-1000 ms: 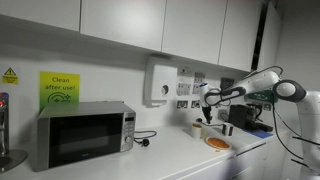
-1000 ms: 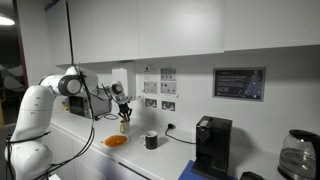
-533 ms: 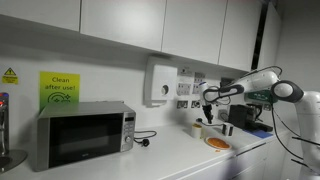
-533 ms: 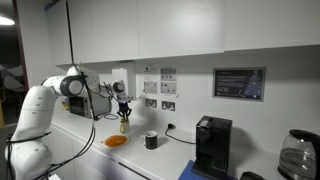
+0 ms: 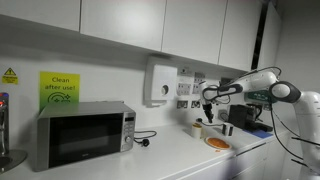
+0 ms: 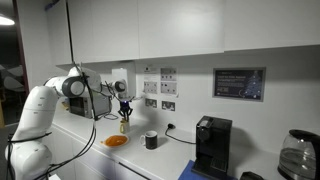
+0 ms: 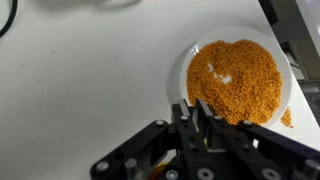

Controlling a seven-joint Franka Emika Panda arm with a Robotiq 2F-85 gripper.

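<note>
The counter (image 5: 150, 160) runs under white cabinets, with the microwave (image 5: 83, 135) far out at 9 o'clock from the arm (image 6: 45, 110) in an exterior view and the coffee machine (image 6: 212, 145) well off at 3 o'clock of the work spot. The arm reaches out level and turns its wrist down, so the gripper (image 6: 123, 110) hangs above the counter. The plate (image 6: 116, 141) of orange grains lies below it, close to 6 o'clock, with a black cup (image 6: 151, 140) near the plate at 3 o'clock. In the wrist view the plate (image 7: 180, 70) sits at about 1 o'clock from the gripper (image 7: 197, 108), heaped nearly to its rim, and the fingertips overlap its near edge. The jaws are nearly closed, and nothing clearly shows between them — a thin thing pinched there cannot be ruled out. The step in hand looks like a hover over the yellow mug beside the plate, nearly closed and not yet in contact. Any next move calls for a small shift toward 1 o'clock to centre over the heap, then a slow, vertical descent — a fast or slanted one would likely scatter grains over the rim.
</note>
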